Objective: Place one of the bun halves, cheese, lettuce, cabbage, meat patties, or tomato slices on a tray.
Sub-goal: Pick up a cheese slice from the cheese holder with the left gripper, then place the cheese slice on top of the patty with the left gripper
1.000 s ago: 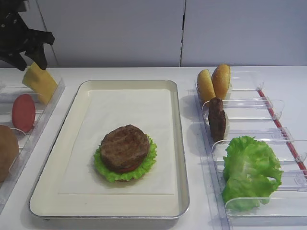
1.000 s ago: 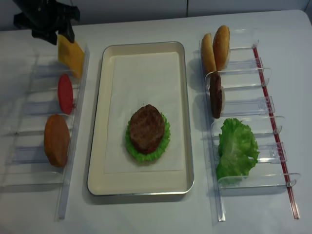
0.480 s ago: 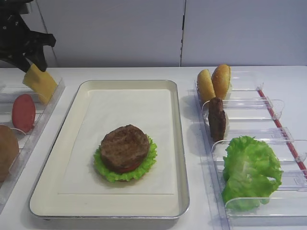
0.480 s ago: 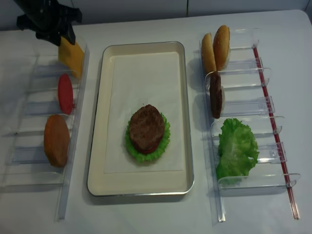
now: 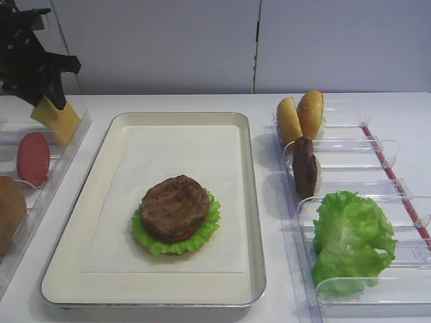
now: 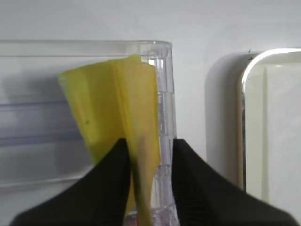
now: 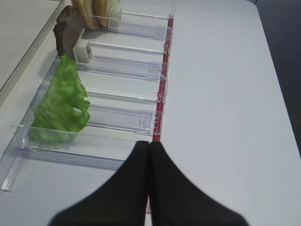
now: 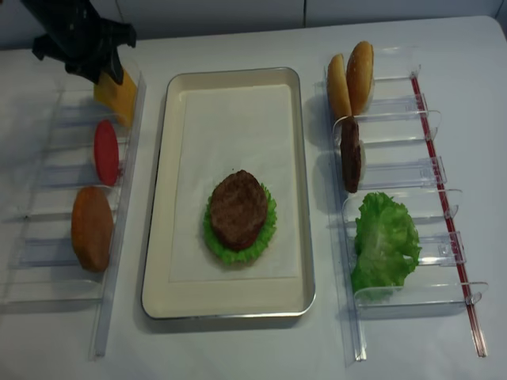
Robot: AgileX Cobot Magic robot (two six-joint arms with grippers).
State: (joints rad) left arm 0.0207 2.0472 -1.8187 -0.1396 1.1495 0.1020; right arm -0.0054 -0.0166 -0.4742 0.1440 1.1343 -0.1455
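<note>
The orange-yellow cheese point(image 5: 59, 122) stands on edge in the far slot of the left rack point(image 8: 55, 170). My left gripper point(image 6: 149, 143) has come down over the cheese point(image 6: 117, 103), one finger on each side. The left finger touches the slice and a gap shows at the right finger, so the jaws are open. The cream tray point(image 5: 252, 202) holds a stack with a meat patty point(image 5: 175, 207) on top of lettuce point(image 5: 205, 232). My right gripper point(image 7: 149, 143) is shut and empty above the table beside the right rack point(image 7: 127, 120).
The left rack also holds a tomato slice point(image 5: 32, 158) and a bun half point(image 5: 10, 212). In the right rack point(image 5: 377, 155) stand two bun halves point(image 5: 301, 116), a patty point(image 5: 304, 167) and lettuce point(image 5: 350, 239).
My left gripper has sunk lower over the cheese and its jaws have narrowed around the slice. The cheese, the tray and the right gripper have stayed put.
</note>
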